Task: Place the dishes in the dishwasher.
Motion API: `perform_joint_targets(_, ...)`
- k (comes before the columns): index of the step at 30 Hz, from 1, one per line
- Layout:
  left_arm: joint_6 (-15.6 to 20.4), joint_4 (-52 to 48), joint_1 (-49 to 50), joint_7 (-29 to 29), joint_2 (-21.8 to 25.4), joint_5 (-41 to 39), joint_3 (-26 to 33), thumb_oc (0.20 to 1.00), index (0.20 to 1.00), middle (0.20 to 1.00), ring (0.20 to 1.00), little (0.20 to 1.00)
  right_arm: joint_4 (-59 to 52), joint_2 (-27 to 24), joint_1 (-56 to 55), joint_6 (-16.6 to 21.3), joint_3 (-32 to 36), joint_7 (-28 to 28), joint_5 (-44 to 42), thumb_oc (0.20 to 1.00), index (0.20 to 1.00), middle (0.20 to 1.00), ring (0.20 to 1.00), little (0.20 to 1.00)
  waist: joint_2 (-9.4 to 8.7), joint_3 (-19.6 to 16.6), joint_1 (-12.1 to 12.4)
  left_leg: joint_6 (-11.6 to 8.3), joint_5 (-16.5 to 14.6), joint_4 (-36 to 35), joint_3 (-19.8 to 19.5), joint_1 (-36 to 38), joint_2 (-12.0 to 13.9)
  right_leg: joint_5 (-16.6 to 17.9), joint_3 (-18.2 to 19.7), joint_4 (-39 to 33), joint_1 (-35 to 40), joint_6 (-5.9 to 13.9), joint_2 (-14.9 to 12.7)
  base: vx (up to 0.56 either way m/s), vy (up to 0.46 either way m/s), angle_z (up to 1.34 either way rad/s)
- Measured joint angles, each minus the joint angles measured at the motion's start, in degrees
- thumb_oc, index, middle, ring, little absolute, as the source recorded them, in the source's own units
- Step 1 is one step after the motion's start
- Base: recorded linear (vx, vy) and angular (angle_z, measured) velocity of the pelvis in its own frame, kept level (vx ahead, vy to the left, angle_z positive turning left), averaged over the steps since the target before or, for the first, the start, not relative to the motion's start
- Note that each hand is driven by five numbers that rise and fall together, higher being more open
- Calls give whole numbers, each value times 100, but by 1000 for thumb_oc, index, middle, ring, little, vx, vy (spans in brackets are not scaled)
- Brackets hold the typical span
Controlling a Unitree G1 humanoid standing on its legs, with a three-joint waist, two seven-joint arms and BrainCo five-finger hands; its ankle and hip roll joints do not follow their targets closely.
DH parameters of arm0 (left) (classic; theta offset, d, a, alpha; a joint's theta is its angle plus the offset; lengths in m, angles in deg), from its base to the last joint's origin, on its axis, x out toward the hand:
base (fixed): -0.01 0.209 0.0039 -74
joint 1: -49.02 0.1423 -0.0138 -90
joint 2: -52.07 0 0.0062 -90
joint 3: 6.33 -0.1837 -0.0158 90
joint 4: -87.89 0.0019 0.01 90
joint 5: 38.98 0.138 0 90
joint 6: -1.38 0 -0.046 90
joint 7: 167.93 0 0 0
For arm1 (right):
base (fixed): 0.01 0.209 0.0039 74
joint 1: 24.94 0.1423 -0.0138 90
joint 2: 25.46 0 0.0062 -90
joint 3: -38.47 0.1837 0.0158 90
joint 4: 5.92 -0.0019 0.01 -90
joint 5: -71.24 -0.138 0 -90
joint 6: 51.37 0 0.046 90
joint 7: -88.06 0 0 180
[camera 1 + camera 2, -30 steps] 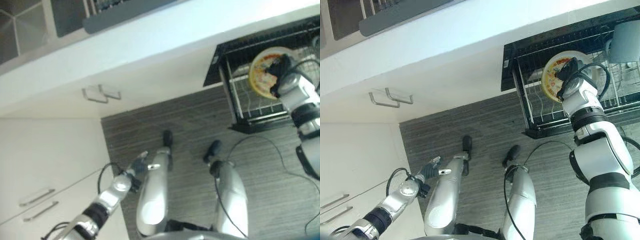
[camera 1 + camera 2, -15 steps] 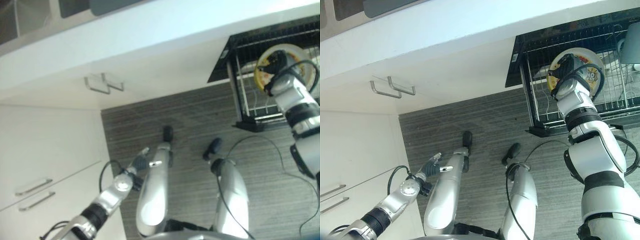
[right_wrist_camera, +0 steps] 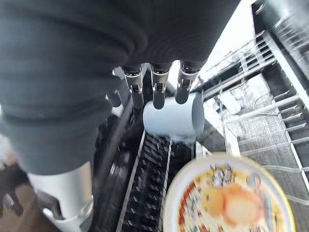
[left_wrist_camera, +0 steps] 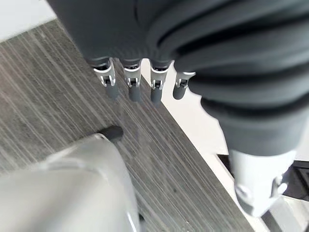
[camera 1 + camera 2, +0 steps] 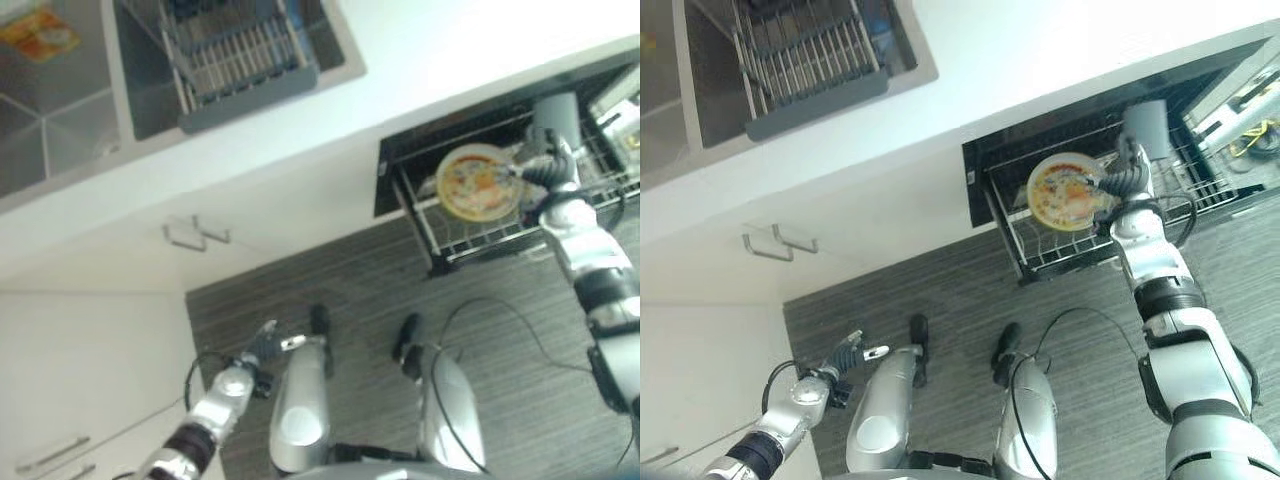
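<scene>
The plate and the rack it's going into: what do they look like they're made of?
The plate looks like glossy melamine or glazed ceramic: smooth pale rim, printed yellow-orange picture; I can't tell which. The dishwasher rack looks like thin coated metal wire: light rods in a grid with upright tines. The right hand is at the plate's edge.

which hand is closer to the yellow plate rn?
Right. The right hand is at the yellow plate, right beside its rim over the dishwasher rack. The left hand hangs low over the floor, far from the plate.
</scene>
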Motion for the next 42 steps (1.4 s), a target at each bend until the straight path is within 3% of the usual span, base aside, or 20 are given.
perform_joint_targets(3,-49,612,220,-208,-378,-3,279,1000,1000,1000,1000,1000,-535,37,-766,2,229,-12,-140,1000,1000,1000,1000,1000,-16,-565,-105,-100,76,-384,132,485,78,14,28,-270,355,-20,175,-7,-95,-20)
perform_joint_targets(6,-77,1506,428,-519,-670,-24,830,1000,1000,1000,1000,1000,-1286,58,-1571,-41,334,-276,-313,1000,1000,1000,1000,1000,-170,-1322,-353,-193,140,-697,299,905,197,9,43,-542,695,-71,374,-16,-98,-17)
perform_joint_targets(10,-372,1819,471,-813,-757,-6,1071,1000,1000,1000,1000,1000,-2427,75,-2399,-69,662,-406,-550,1000,1000,1000,1000,1000,-240,-1645,-533,-146,103,-855,410,1241,242,-94,112,-539,901,-10,429,15,-49,-11)
perform_joint_targets(13,-540,1979,492,-898,-758,14,1072,1000,1000,1000,1000,1000,-2635,142,-2783,-55,880,-370,-652,1000,1000,1000,1000,1000,-252,-1831,-685,-146,99,-951,523,1306,257,-111,222,-540,870,-40,459,21,-24,-22)
perform_joint_targets(16,-485,2186,545,-1042,-781,55,1031,1000,1000,1000,1000,1000,-3038,147,-3535,119,1497,-236,-722,1000,1000,1000,1000,1000,-159,-1954,-877,-145,99,-1008,763,1426,258,-117,364,-542,862,-53,469,-5,9,-22)
perform_joint_targets(17,-372,2186,655,-1230,-749,37,979,1000,1000,1000,1000,1000,-3027,170,-3805,338,1742,-21,-799,1000,1000,1000,1000,1000,-131,-1971,-1016,-143,94,-1036,815,1455,252,-115,400,-542,856,-49,471,-7,17,-24)
perform_joint_targets(21,-166,2184,737,-1460,-741,38,968,1000,1000,1000,1000,1000,-2875,497,-4284,804,2011,292,-1072,1000,1000,1000,1000,1000,-121,-1972,-1173,-143,93,-1035,921,1463,250,-112,456,-526,768,-44,475,5,-7,-13)
perform_joint_targets(26,-176,2172,716,-1600,-749,41,966,1000,1000,1000,1000,1000,-1837,1012,-4756,1277,2382,579,-1510,1000,1000,1000,1000,1000,-33,-1960,-1165,-143,78,-1107,942,1459,236,-113,480,-535,758,-44,474,50,-27,-3)
perform_joint_targets(30,-203,2204,677,-1613,-779,-1,748,1000,1000,1000,1000,1000,-1064,1065,-4727,1733,2632,652,-2247,1000,1000,1000,1000,1000,151,-1901,-1144,-126,26,-1085,924,1440,224,-139,472,-535,765,-32,460,100,-2,4)
perform_joint_targets(31,-144,2267,673,-1601,-782,-17,752,1000,1000,1000,1000,1000,-836,1190,-4644,2023,2573,587,-2349,1000,1000,1000,1000,1000,222,-1857,-1114,-114,-121,-870,855,1312,208,-191,442,-452,751,-6,422,135,32,33)
perform_joint_targets(33,-8,2252,373,-1538,-749,-245,747,1000,1000,1000,1000,1000,-313,1382,-4230,2362,2251,393,-2929,1000,1000,1000,1000,1000,288,-1605,-931,-177,-448,-38,574,671,99,-578,395,398,210,28,63,35,45,43)
perform_joint_targets(36,96,1972,71,-1523,-742,-394,696,1000,1000,1000,1000,1000,-181,1374,-3521,2511,2256,91,-3482,1000,1000,1000,1000,1000,441,-1023,-772,-107,-319,40,451,233,-78,-514,349,702,-232,11,-153,-67,92,29)
perform_joint_targets(39,326,1779,-110,-1487,-647,-402,593,1000,1000,1000,1000,1000,-32,1368,-3047,2605,2187,-172,-3824,1000,1000,1000,1000,1000,475,-490,-680,-109,-329,44,377,237,-147,-705,329,911,-273,65,-245,-17,80,15)
perform_joint_targets(42,404,1604,-132,-1464,-578,-402,539,1000,1000,1000,1000,1000,32,1416,-2871,2610,1963,-342,-4181,1000,1000,1000,1000,1000,468,-388,-637,-125,-319,100,235,28,-191,-795,230,1148,-460,-11,-335,-46,43,25)
